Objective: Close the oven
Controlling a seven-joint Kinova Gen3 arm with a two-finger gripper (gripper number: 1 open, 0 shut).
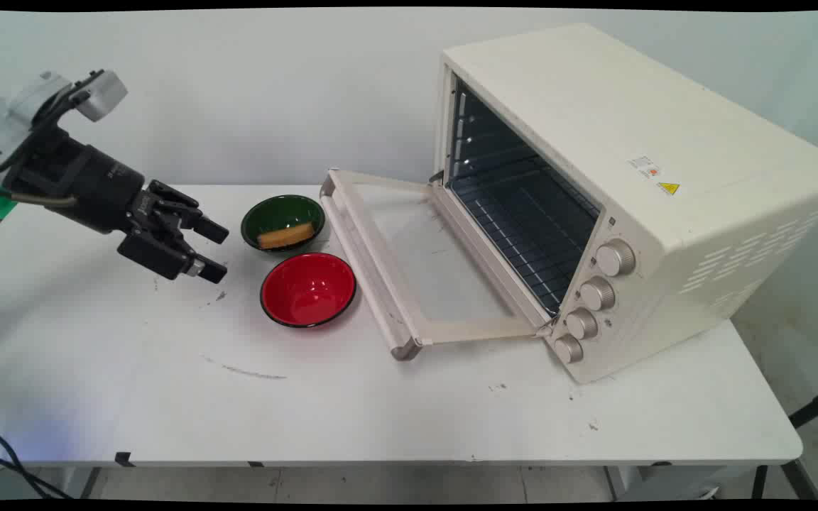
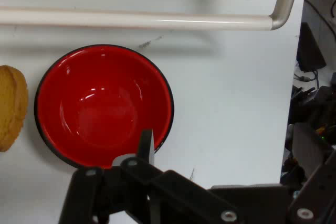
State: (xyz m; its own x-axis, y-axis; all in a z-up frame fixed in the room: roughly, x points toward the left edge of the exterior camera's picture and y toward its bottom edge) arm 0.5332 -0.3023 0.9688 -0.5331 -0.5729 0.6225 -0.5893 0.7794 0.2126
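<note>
White table nearest the lens. Main view: gripper hovering above it, fingers apart and empty, just left of red bowl and green bowl holding a bread slice. Oven beyond, door lowered. Hand view: red bowl ahead, one finger apparently over its near rim, bread slice at left edge.

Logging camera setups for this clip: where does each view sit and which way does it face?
Main view: fixed above the table's near side, facing the wall; shows the black two-finger gripper and the open cream toaster oven.
Hand view: on the hand, looking past the gripper at the table.
Both show the glossy red bowl.
</note>
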